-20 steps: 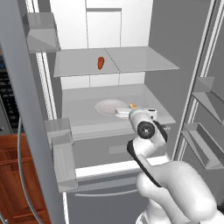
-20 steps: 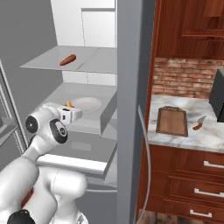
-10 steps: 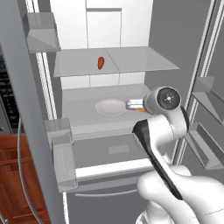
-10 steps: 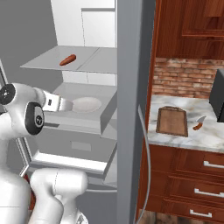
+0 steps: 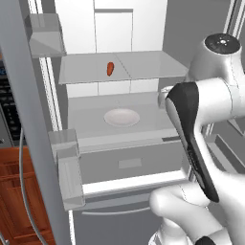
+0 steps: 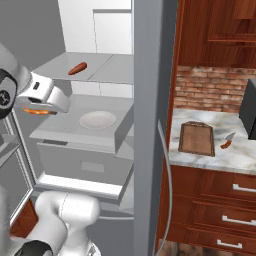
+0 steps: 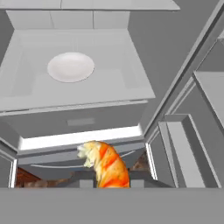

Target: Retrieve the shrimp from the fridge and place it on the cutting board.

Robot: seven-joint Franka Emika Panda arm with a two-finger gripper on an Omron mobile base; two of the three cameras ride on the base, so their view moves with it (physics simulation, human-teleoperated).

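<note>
**Operator:** Gripper (image 6: 36, 111) first: from my seat it sits at the far left of the right base view, in front of the open fridge (image 6: 107, 60), and its jaws are clamped on the shrimp (image 6: 34, 111). I see a thin orange sliver poking out under the white hand there.

**Second:** Does the hand view agree?

**Operator:** It does. On the hand view the shrimp (image 7: 106, 165) rises at the bottom centre, orange with paler streaks, pinched between the tips. Behind it I look into the fridge (image 7: 144, 52), where a white plate (image 7: 70, 67) lies on the grey shelf.

**Second:** What else is inside?

**Operator:** Moving rightward on the right base view, a red-orange oblong item (image 6: 77, 68) lies on the upper shelf, and the plate (image 6: 97, 119) sits on the shelf below, well apart from the hand. The left base view shows the same oblong (image 5: 110, 68) above and plate (image 5: 122, 117) beneath, with the arm's white links crossing the right side.

**Second:** And the target?

**Operator:** Past the fridge wall, on the marble counter (image 6: 240, 160), I see the cutting board (image 6: 196, 139) lying flat with nothing on it. Just to its right lies a knife (image 6: 227, 142) with a reddish-brown handle, apart from the board. The shrimp is well apart from the board.
</note>
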